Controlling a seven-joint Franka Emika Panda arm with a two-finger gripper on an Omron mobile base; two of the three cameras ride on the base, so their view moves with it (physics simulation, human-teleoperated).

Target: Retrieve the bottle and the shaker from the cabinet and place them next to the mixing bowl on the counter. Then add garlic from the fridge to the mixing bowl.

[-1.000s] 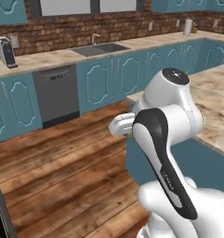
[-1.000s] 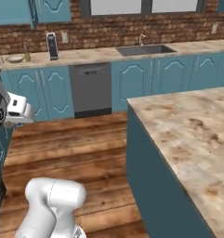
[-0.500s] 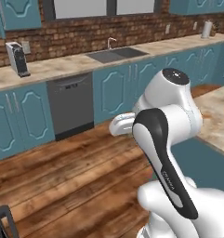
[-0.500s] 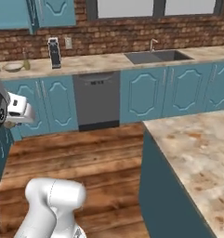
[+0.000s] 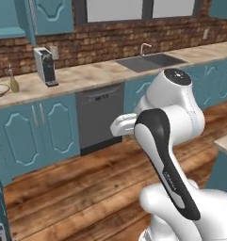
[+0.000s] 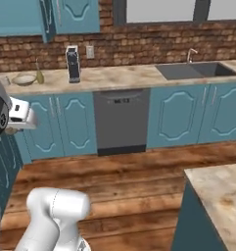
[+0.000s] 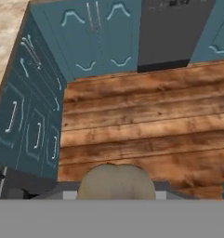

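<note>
Meanwhile, clamped between the two-finger gripper [image 7: 115, 197], the grey-beige rounded garlic [image 7: 115, 182] could slip if the base turns sharply toward the far-left mottled counter [image 5: 86, 75].

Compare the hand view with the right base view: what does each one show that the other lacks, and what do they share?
Hand view, not the right base view: the garlic's rounded grey-beige top close at the bottom, and a bank of teal drawer fronts seen from above.

Right base view, not the hand view: the mixing bowl with the bottle beside it on the counter, a coffee machine, the sink and the brick wall.

Both: the dark dishwasher, the teal cabinet doors left of it, and the wooden floor.
</note>
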